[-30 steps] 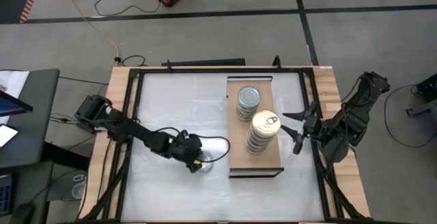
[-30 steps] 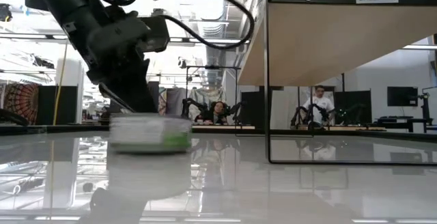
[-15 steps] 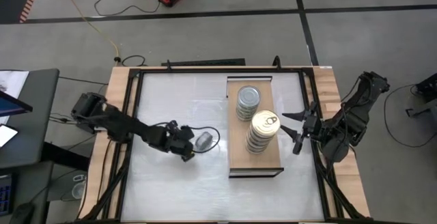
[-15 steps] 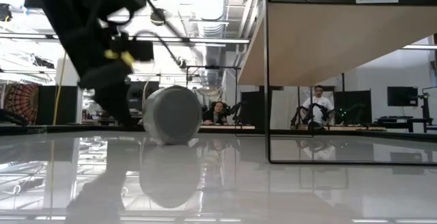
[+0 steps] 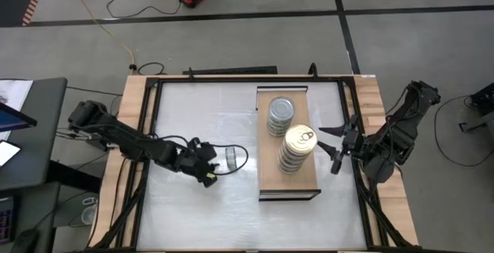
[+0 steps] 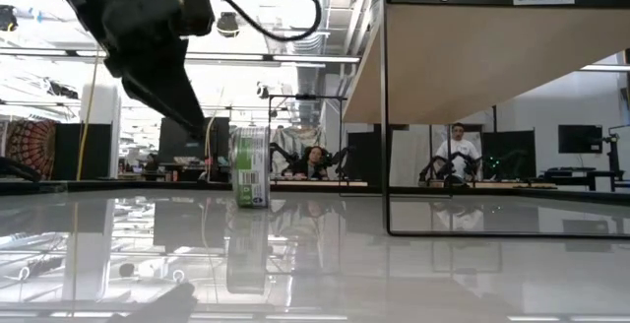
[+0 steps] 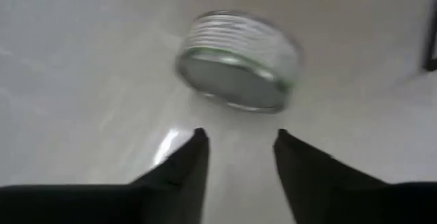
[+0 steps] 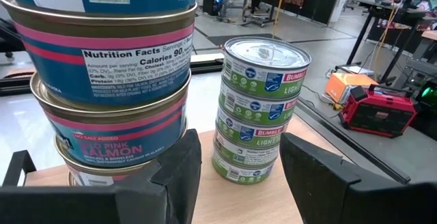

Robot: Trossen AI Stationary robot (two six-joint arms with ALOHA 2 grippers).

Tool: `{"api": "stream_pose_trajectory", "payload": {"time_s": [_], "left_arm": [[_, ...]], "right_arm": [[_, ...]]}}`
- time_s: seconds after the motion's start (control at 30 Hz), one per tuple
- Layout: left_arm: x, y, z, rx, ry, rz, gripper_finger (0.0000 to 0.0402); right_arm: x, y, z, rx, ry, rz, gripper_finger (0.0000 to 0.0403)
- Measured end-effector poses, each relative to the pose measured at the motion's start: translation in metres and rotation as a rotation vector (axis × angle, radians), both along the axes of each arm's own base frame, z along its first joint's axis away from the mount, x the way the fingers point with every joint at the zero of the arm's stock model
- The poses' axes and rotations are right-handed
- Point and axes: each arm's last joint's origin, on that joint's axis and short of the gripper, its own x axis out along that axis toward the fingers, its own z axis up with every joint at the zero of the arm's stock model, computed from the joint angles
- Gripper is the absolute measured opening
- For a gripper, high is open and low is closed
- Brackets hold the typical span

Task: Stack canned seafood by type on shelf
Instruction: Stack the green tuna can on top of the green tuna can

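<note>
The left gripper (image 5: 207,165) sits low over the grey-white tabletop (image 5: 193,207), its two dark fingers (image 7: 188,162) parted with nothing between them. Just beyond the tips lies a small round silver tin with a green-trimmed label (image 7: 239,70), free of the gripper and standing on its edge, as the low view shows it (image 6: 250,167); from above it lies just beside the fingertips (image 5: 231,159), between the arm and the shelf. On its rim like that it could roll, and I'd judge it has to be caught again or set flat before it can go on a pile.

The long light-wood shelf with its thin dark frame (image 5: 270,180) holds two stacks, kept apart by kind: a column of green-labelled tins with plain silver lids (image 8: 258,108) toward the far end, and a taller column of blue-and-pink salmon tins with a gold pull-tab lid on top (image 5: 297,146) nearer the front. The loose tin looks like the green sort, so that column is probably where it belongs.

The right gripper (image 5: 337,146) waits just beside the shelf's edge, fingers spread and empty, facing the stacks.
</note>
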Motion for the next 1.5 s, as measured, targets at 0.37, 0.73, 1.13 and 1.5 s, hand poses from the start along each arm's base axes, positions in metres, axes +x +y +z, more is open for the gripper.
{"api": "stream_pose_trajectory", "payload": {"time_s": [0.37,0.73,1.13,1.5], "left_arm": [[0.006,-0.006,0.006,-0.136,-0.103,0.036,0.0308],[0.027,-0.027,0.004,-0.11,-0.19,0.106,0.0311],[0.053,-0.033,-0.027,0.117,-0.09,0.245,0.0311],[0.065,0.0,-0.035,0.129,-0.099,0.404,0.0311]], "right_arm": [[0.0,0.0,0.0,-0.001,0.001,0.0,0.0225],[0.0,0.0,0.0,-0.002,0.001,0.0,0.0225],[-0.002,0.003,0.0,-0.001,0.001,0.021,0.0225],[0.0,0.005,0.005,-0.039,-0.002,0.045,0.0225]]}}
